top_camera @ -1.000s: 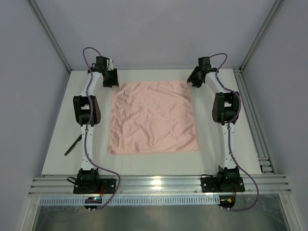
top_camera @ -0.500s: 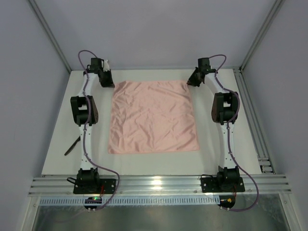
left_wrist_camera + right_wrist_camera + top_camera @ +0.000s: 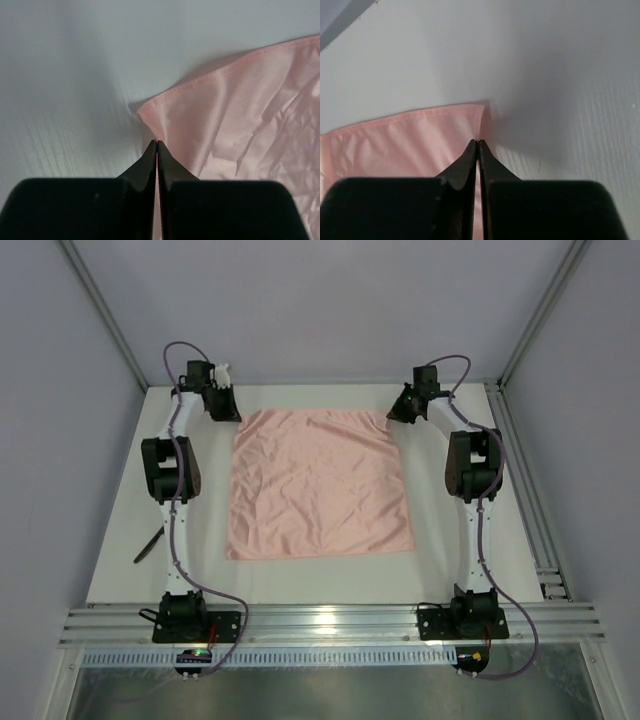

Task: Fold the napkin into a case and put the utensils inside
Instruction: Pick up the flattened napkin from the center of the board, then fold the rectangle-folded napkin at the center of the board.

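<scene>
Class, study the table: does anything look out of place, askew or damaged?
Nothing looks damaged or spilled. The napkin is creased but lies flat, its far corners pinched by the left fingers and right fingers. The fork lies apart near the table's left edge, well away from the cloth.

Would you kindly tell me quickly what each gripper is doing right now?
Left gripper: closed, pinching a corner of the thin salmon-pink square cloth napkin.
Right gripper: closed, pinching another corner of the same napkin.
</scene>
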`<action>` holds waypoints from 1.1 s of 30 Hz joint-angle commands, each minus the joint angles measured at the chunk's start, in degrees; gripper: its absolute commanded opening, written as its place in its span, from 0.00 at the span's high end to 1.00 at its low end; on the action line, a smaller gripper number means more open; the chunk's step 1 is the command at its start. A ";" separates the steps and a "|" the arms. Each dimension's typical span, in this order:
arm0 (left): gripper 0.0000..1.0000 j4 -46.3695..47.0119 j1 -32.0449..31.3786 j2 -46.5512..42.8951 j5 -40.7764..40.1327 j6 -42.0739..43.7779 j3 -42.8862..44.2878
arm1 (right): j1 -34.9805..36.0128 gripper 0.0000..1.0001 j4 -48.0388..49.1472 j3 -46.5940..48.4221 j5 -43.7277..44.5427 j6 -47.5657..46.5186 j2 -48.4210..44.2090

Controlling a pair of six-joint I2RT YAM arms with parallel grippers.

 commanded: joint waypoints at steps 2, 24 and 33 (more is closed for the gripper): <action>1.00 3.04 0.55 -8.02 2.77 3.76 -1.81 | 0.06 0.96 8.26 -6.80 -2.96 -6.24 -12.19; 1.00 -7.68 1.25 -33.85 13.05 27.92 -29.49 | 0.23 0.96 21.54 -58.03 -4.64 -16.88 -53.23; 1.00 -12.25 1.51 -49.05 10.68 43.12 -52.70 | 1.55 0.96 17.15 -78.69 0.37 -15.39 -74.40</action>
